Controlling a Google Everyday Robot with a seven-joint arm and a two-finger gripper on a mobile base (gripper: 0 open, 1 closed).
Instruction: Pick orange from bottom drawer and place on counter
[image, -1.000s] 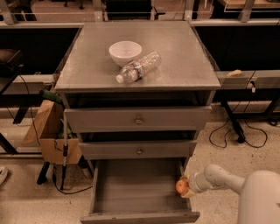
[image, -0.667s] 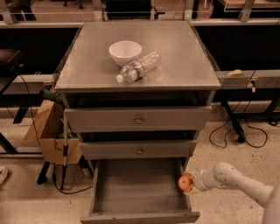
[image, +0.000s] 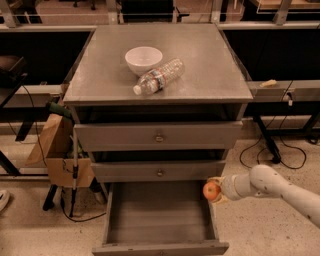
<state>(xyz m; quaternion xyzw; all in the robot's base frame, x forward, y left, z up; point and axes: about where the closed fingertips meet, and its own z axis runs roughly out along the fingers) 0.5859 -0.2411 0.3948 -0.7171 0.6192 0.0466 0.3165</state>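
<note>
The orange (image: 211, 190) is small, round and orange-red. My gripper (image: 215, 190) is shut on it at the right side of the open bottom drawer (image: 159, 215), just above its right wall. The white arm reaches in from the lower right. The drawer's grey floor is bare. The counter (image: 210, 60) is the flat grey top of the cabinet, well above the gripper.
A white bowl (image: 143, 59) and a clear plastic bottle (image: 158, 76) lying on its side sit on the counter. Two shut upper drawers with knobs (image: 159, 137) are above the open one. A cardboard box (image: 55, 150) stands left of the cabinet. Cables lie on the floor at right.
The gripper has lifted the orange up and slightly right, from low inside the drawer to above its right wall. The arm has risen almost straight up.
</note>
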